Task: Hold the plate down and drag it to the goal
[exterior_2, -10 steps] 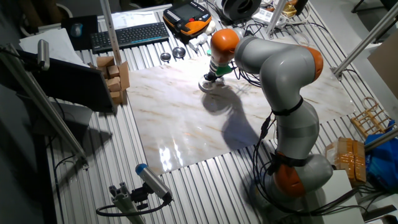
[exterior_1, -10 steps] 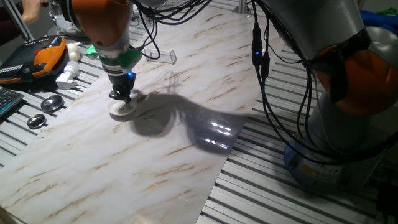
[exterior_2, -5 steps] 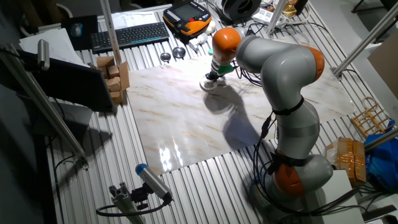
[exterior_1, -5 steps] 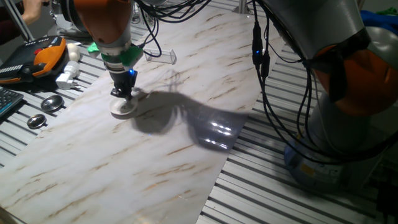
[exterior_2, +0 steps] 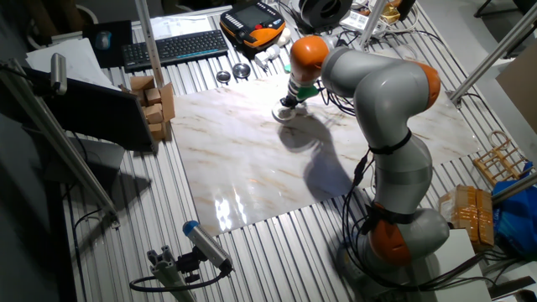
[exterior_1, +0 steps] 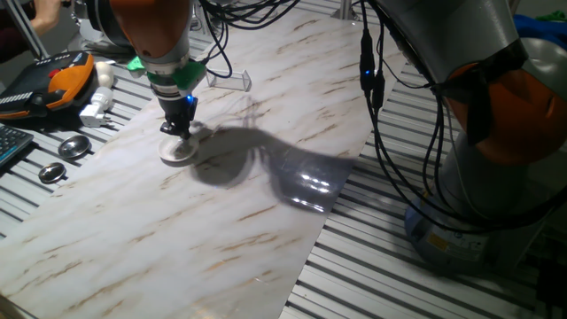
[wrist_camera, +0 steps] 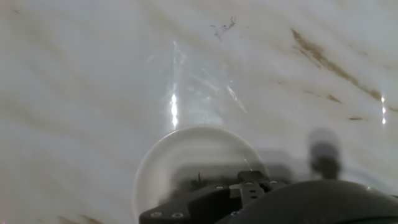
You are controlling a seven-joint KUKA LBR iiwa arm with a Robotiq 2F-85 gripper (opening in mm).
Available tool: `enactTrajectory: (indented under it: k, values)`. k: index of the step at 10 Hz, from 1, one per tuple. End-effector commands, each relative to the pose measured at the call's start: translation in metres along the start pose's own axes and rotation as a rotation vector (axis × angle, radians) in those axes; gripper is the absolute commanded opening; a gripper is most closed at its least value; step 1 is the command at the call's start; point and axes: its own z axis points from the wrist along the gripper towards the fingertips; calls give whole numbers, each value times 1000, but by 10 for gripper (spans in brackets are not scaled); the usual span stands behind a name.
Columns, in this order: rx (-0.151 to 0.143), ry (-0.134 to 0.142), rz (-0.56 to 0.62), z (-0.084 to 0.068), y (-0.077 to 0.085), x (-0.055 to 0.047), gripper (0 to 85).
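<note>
The plate [exterior_1: 178, 152], a small round white dish, lies on the marbled board. My gripper [exterior_1: 178, 133] comes straight down on it near its rim, fingers together and pressing on it, with nothing clamped between them. The other fixed view shows the same contact, gripper [exterior_2: 288, 105] on plate [exterior_2: 285, 113]. In the hand view the plate [wrist_camera: 186, 163] fills the lower middle, its near part hidden by the hand's dark body. The goal [exterior_1: 232, 80], a clear plastic bracket, stands a short way beyond the plate towards the board's far edge. The hand view shows faint glints [wrist_camera: 200, 90] of light on the board just ahead of the plate.
Two grey metal discs [exterior_1: 74, 146] [exterior_1: 52, 173] lie on the slatted table left of the board. An orange pendant [exterior_1: 64, 78] and a white plug [exterior_1: 97, 111] sit further back. Cables hang by the arm's base [exterior_1: 496, 177]. Cardboard boxes [exterior_2: 155, 101] stand at the board's corner.
The gripper and the plate under it have slid a little across the board towards the clear bracket. The bracket has stayed in place.
</note>
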Motion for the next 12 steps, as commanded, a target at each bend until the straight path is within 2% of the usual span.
enactTrajectory:
  k: [1, 4, 6, 8, 9, 11, 12]
  values:
    - [0, 0, 0, 0, -1, 1, 0]
    - [-9, -2, 3, 1, -1, 1, 0]
    - [-14, 10, 26, 1, -1, 1, 0]
    - [-60, 21, 60, 1, -1, 1, 0]
    - [-66, 35, 79, 1, -1, 1, 0]
    - [-31, 43, 69, 1, -1, 1, 0]
    - [-28, 49, 59, 1, -1, 1, 0]
